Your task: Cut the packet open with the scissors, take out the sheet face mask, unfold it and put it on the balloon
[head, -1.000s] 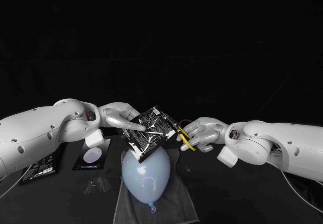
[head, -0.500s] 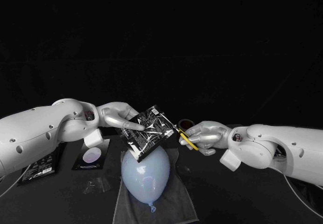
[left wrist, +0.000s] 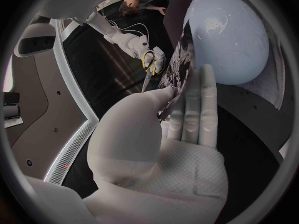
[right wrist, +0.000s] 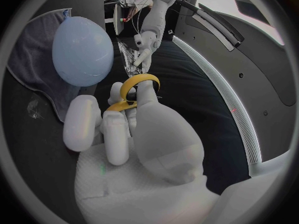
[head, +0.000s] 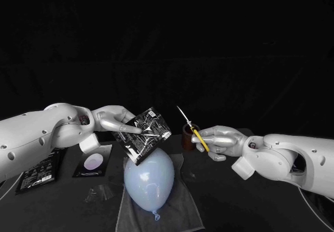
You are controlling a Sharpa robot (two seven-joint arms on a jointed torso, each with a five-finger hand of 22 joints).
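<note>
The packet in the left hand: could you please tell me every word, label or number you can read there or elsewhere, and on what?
Nothing can be quoted.
The packet, held by the left hand: white print, too small to read.
The second black packet, lying on the table: white print, too blurred to read.
The scissors, in the right hand: no marking visible.

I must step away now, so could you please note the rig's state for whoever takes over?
Left hand holds the packet tilted above the balloon.
Right hand holds the scissors, blades pointing up, apart from the packet.
Balloon lies on a cloth.
Done: packet and scissors picked up; cannot tell whether the packet is cut.
Left: take out the mask, unfold it, lay it on the balloon.
</note>
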